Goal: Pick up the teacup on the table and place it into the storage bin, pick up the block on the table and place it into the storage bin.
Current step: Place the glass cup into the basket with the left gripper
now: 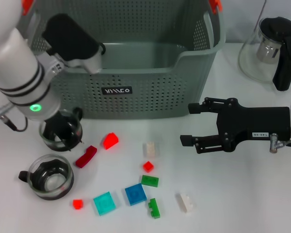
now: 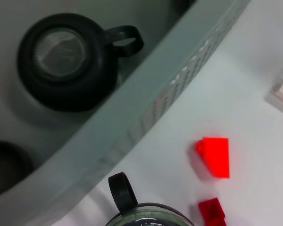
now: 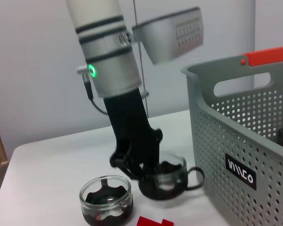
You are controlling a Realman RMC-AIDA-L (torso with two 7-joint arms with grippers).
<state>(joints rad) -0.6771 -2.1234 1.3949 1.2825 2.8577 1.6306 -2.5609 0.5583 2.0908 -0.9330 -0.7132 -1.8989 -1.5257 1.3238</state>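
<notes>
The storage bin [image 1: 136,97] stands at the back centre. My left gripper [image 1: 58,135] reaches down in front of the bin's left corner, shut on the rim of a glass teacup with a dark base [image 1: 64,132]. The cup sits at or just above the table. The right wrist view shows the grip [image 3: 139,172] on that cup [image 3: 167,181]. A second teacup [image 1: 48,177] stands nearer me. One teacup [image 2: 66,59] lies inside the bin [image 2: 146,94]. Several blocks lie on the table, among them a red wedge [image 1: 110,141]. My right gripper [image 1: 189,124] hovers open and empty at the right.
Other blocks: dark red [image 1: 86,156], beige [image 1: 149,148], blue [image 1: 135,194], teal [image 1: 104,203], green [image 1: 154,208], white [image 1: 185,202]. A glass teapot with a black handle [image 1: 271,48] stands at the back right, beside the bin.
</notes>
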